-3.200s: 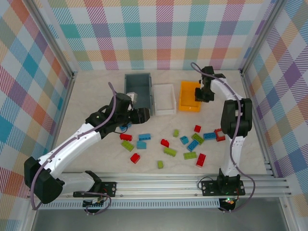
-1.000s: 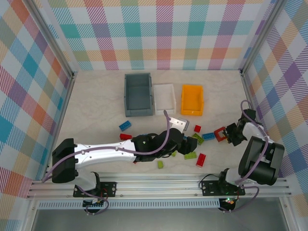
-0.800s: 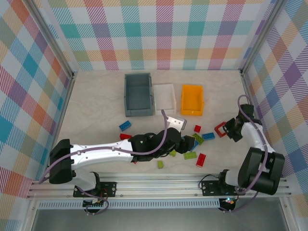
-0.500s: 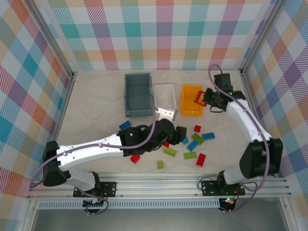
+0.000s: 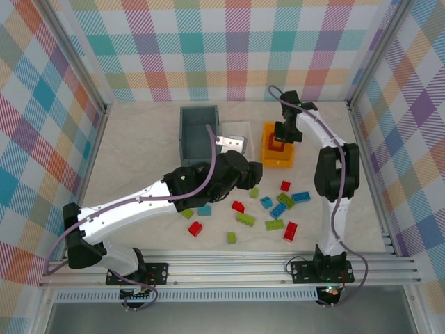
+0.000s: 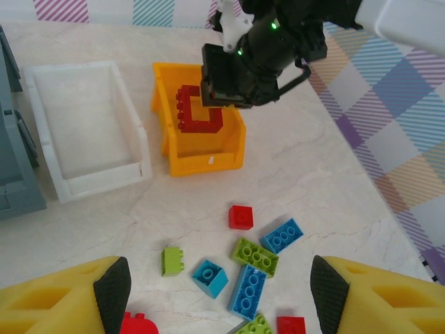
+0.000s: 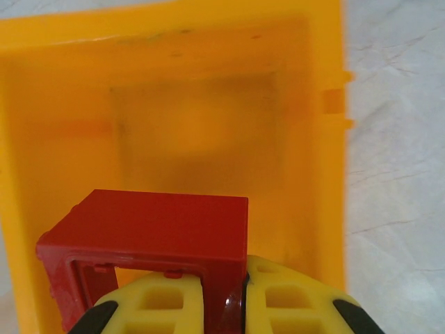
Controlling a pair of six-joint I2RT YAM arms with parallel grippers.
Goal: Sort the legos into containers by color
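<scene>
Right gripper (image 7: 224,296) clamps a red U-shaped plastic lego frame (image 7: 160,223) over the orange-yellow rectangular bin (image 7: 62,104); left gripper (image 6: 221,291) gapes empty.

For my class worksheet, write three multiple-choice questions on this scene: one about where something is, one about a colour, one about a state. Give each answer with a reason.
1. Where is the red frame?
A. on the table
B. over the orange bin
C. in the left jaws

2. What colour is the bin between the grey bin and the orange one?
A. white
B. green
C. blue

3. How are the right jaws?
A. wide open
B. shut on nothing
C. shut on the red frame

Answers:
1 B: the left wrist view shows it held above the bin's mouth.
2 A: the white bin sits between them.
3 C: the right wrist view shows the yellow fingers pinching the frame's wall.
</scene>
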